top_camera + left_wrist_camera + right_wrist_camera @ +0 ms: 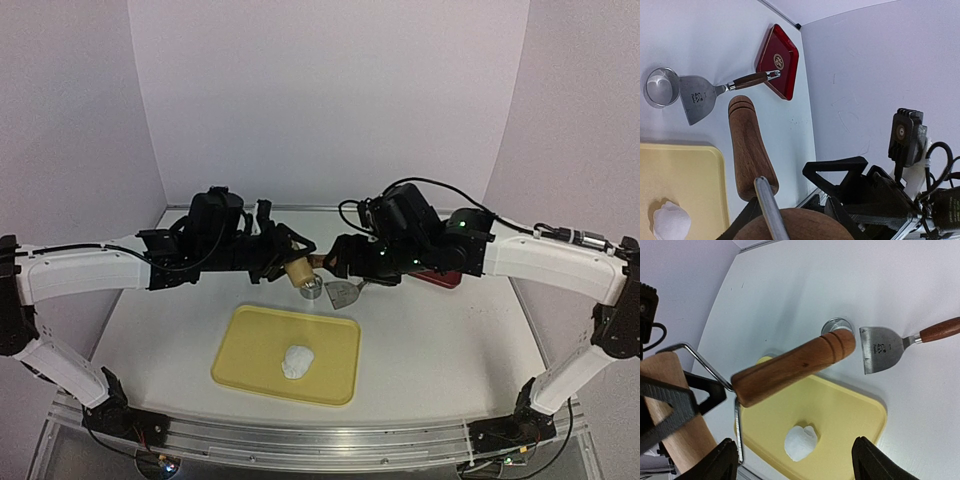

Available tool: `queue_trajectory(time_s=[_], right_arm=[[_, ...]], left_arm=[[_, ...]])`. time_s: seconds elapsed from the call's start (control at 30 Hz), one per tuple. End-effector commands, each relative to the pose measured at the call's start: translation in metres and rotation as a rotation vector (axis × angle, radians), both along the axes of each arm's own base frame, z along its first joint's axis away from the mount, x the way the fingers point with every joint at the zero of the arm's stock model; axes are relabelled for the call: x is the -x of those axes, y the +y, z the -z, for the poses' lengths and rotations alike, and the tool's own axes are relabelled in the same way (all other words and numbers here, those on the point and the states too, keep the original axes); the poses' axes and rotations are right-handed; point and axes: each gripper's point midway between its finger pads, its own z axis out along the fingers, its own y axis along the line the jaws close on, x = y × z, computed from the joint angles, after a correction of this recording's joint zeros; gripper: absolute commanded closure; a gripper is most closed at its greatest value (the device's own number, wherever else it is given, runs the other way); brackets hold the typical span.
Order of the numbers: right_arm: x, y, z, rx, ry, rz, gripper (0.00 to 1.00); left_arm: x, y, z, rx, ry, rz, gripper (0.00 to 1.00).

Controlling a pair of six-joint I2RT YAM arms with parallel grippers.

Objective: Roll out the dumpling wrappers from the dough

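Both arms stretch inward from bases at the near corners, elbows out, wrists meeting at the far middle. The left arm [90, 265] comes in from the left, its left gripper [282, 252] clamped round the barrel of a rolling pin [790, 367]. The right arm [545, 255] reaches from the right, the right gripper [799, 463] facing its partner, jaws spread wide, fingers clear of the pin's handle.

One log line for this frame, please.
left end effector: shut on rolling pin | right end effector: open, holding nothing | dough: lump on yellow board, not yet rolled
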Motion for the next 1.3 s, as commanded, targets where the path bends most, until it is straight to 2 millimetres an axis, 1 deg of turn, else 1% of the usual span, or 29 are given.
queue_trajectory(time_s=[0.0,0.07,0.13,0.23,0.3,0.33,0.4,0.5,0.63,0.7,0.77,0.87,0.9,1.03,1.07,1.23,1.27], right_arm=[[-0.001,-0.017,-0.029,-0.045,-0.075,-0.042,0.14],[0.000,-0.015,-0.031,-0.085,-0.053,-0.131,0.07],[0.006,-0.010,-0.037,-0.178,-0.016,-0.232,0.02],[-0.001,-0.020,-0.054,-0.363,0.021,-0.288,0.02],[-0.002,-0.026,-0.070,-0.472,0.017,-0.324,0.02],[0.002,-0.025,-0.077,-0.518,0.030,-0.371,0.02],[0.008,-0.019,-0.083,-0.567,0.062,-0.437,0.02],[0.018,-0.009,-0.098,-0.655,0.095,-0.530,0.02],[0.023,-0.001,-0.112,-0.730,0.133,-0.593,0.03],[0.024,0.002,-0.116,-0.755,0.160,-0.622,0.08],[0.026,0.004,-0.120,-0.776,0.176,-0.640,0.19],[0.030,0.005,-0.122,-0.783,0.196,-0.660,0.33],[0.031,0.005,-0.122,-0.784,0.202,-0.665,0.37],[0.035,0.005,-0.121,-0.784,0.220,-0.681,0.41],[0.035,0.005,-0.120,-0.784,0.220,-0.681,0.44],[0.036,0.003,-0.115,-0.779,0.224,-0.673,0.63],[0.035,0.003,-0.114,-0.778,0.224,-0.667,0.69]], left_arm=[[0.013,0.008,-0.079,0.165,-0.188,0.068,1.00],[0.021,0.010,-0.089,0.179,-0.216,0.112,1.00],[0.031,0.013,-0.099,0.196,-0.246,0.161,1.00],[0.049,0.019,-0.115,0.231,-0.283,0.246,1.00],[0.060,0.024,-0.125,0.259,-0.305,0.287,1.00],[0.066,0.025,-0.129,0.275,-0.308,0.305,1.00],[0.073,0.029,-0.135,0.307,-0.313,0.330,1.00],[0.082,0.028,-0.138,0.339,-0.300,0.377,1.00],[0.085,0.021,-0.134,0.331,-0.272,0.419,1.00],[0.083,0.020,-0.133,0.331,-0.272,0.418,1.00],[0.080,0.018,-0.133,0.326,-0.274,0.412,1.00],[0.075,0.015,-0.130,0.321,-0.275,0.401,1.00],[0.073,0.014,-0.129,0.320,-0.273,0.398,1.00],[0.061,0.012,-0.122,0.309,-0.243,0.388,1.00],[0.058,0.012,-0.120,0.303,-0.234,0.389,1.00],[0.042,0.017,-0.114,0.290,-0.206,0.367,1.00],[0.038,0.019,-0.112,0.286,-0.199,0.361,1.00]])
